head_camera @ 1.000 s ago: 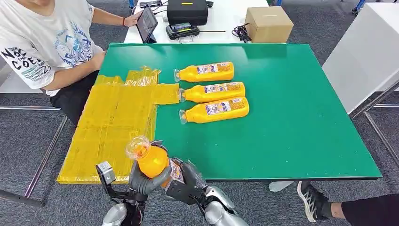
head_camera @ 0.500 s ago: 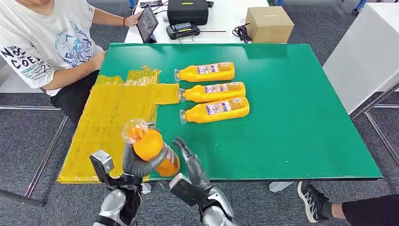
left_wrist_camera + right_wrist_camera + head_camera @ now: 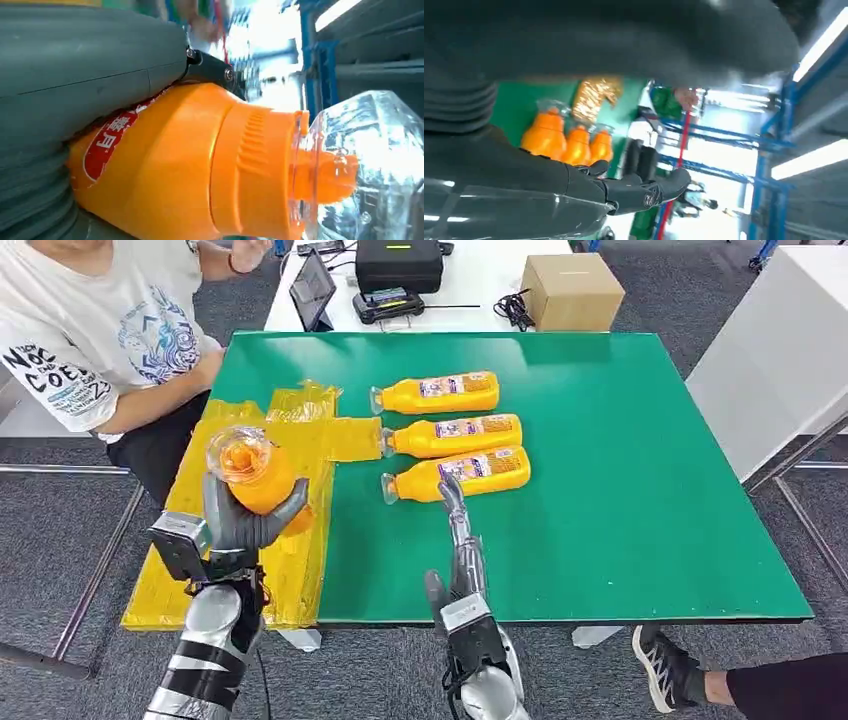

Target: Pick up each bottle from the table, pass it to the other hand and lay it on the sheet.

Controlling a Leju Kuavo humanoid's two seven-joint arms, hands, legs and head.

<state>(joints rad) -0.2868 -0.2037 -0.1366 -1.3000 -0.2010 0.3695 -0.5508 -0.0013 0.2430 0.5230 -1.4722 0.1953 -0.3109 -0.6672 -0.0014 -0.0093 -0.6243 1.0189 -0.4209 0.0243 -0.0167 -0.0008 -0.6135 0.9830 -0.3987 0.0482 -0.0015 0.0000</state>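
Note:
My left hand [image 3: 237, 525] grips an orange bottle [image 3: 252, 472] with a clear cap, held upright above the crinkled yellow sheet [image 3: 235, 498] on the table's left side. The left wrist view shows that bottle [image 3: 200, 165] close up against the hand's grey cover. My right hand [image 3: 459, 545] is open, fingers stretched forward over the green table [image 3: 620, 490], just short of the nearest lying bottle [image 3: 458, 475]. Two more orange bottles [image 3: 452, 435] [image 3: 435, 394] lie side by side beyond it. The right wrist view shows the open fingers [image 3: 644, 190] and the three bottles [image 3: 569, 142].
A person in a white T-shirt [image 3: 90, 330] sits at the table's far left corner, close to the sheet. A white table behind holds a tablet [image 3: 312, 290], a black case [image 3: 398, 262] and a cardboard box [image 3: 570, 290]. A person's shoe [image 3: 660, 665] is at lower right.
My left hand has carried the bottle up and left over the sheet. My right hand let go of it and stretched forward toward the lying bottles. The person's hand left the tablet.

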